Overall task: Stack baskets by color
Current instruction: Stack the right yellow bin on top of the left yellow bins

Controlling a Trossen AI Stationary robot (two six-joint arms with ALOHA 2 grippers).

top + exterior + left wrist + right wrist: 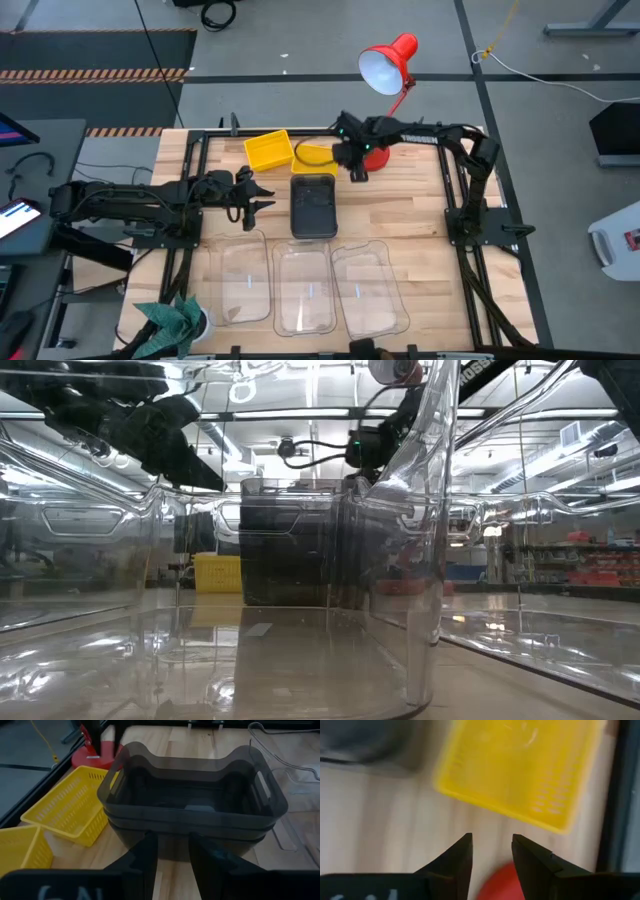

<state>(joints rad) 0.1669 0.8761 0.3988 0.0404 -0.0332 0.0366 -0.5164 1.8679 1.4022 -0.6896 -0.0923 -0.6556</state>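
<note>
A nested stack of smoky-grey baskets rests on its base at the table's middle. Two yellow baskets sit apart near the far edge. Three clear baskets lie side by side along the near edge. My left gripper is open, just left of the grey stack, pointing at its side, with nothing between its fingers. My right gripper is open above the table beside the right yellow basket, pointing steeply down and touching nothing.
A red desk lamp stands at the far edge, its round base right under my right gripper. A green potted plant stands at the near left corner. In the low view the clear basket walls fill the foreground.
</note>
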